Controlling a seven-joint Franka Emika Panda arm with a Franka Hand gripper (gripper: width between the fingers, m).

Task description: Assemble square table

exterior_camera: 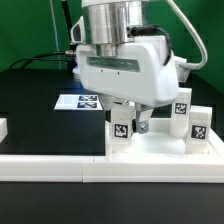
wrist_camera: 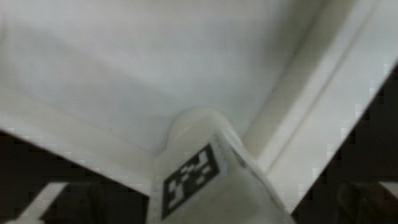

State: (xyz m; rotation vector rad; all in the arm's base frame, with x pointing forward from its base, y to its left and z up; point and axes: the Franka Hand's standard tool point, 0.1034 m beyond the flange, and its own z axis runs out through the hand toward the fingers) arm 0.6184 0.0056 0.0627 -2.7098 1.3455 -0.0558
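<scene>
Gripper [exterior_camera: 128, 122] looks clamped on a small tagged leg [exterior_camera: 121, 132] held over the white tabletop [exterior_camera: 160, 150] near the front rail; leg likely light, stiff, smooth plastic, best pinched on flat sides.

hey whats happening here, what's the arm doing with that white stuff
A Franka arm is putting a square table together. Its gripper is down low over the white tabletop and appears to hold one tagged leg between its fingers; the wrist view shows that leg close up against the tabletop's raised rim. Other tagged legs stand upright on the exterior view's right. The marker board lies behind on the black table.
</scene>
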